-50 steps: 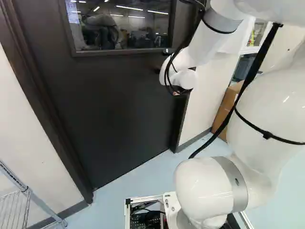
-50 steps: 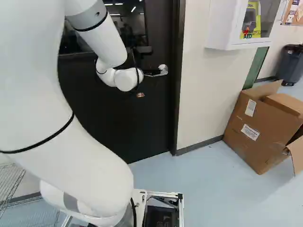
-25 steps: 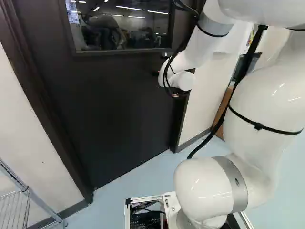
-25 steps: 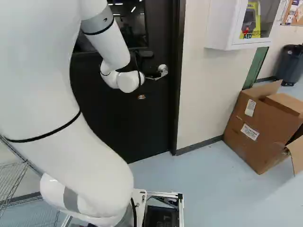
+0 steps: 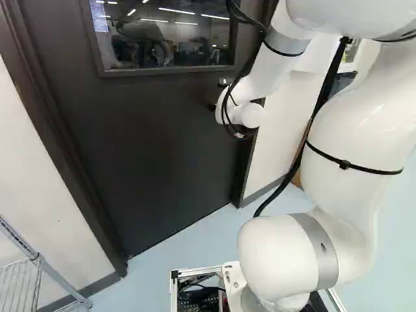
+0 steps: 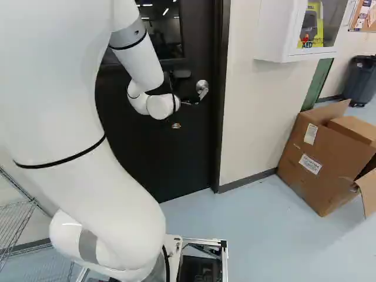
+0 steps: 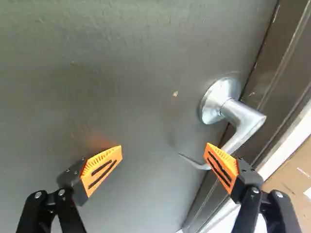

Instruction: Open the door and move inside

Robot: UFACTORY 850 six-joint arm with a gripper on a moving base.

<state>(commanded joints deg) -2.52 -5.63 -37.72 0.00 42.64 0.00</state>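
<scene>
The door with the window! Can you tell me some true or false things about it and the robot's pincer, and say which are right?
1. The door has a window. True.
2. The door is wide open. False: it is closed.
3. The pincer has orange pads. True.
4. The pincer is squeezed shut. False: its pads stand wide apart.
5. The handle is a bent lever. True.
6. The handle is in the door's middle. False: it is near one side.

Arm (image 6: 144, 64): its far end sits lower relative to the base joint than in the earlier views, carrying the pincer (image 6: 190, 99) down. Door lever (image 7: 239, 137), beside one finger of the pincer: now turned more steeply downward.
</scene>
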